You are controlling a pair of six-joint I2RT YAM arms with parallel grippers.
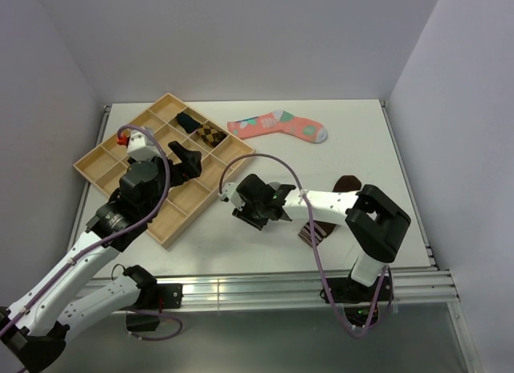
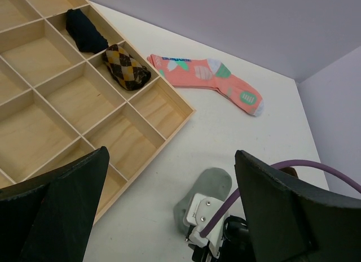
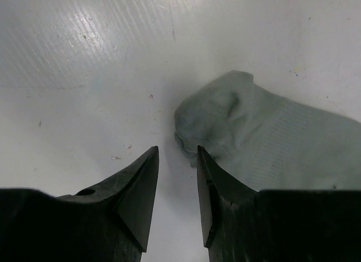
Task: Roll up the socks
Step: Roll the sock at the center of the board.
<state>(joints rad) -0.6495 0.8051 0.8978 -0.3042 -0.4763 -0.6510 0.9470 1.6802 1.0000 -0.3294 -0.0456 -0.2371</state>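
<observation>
Because the grey sock (image 3: 271, 143), flat just right of the wooden tray (image 1: 185, 202), is limp and light, pinch its rounded end. The right gripper (image 3: 177, 149) stands half-narrowed there, seemingly clamping nothing; the left gripper (image 2: 172, 151) gapes empty over the tray.

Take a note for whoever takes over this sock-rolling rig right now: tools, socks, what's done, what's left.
Left tool: open, empty, above the wooden tray.
Right tool: jaws narrowly apart at the edge of the grey sock; no grip visible.
Grey sock lies unrolled on the table; brown sock partly under the right arm.
Done: dark blue and argyle socks rolled, in the tray. Left: roll the grey, brown and pink socks.
</observation>
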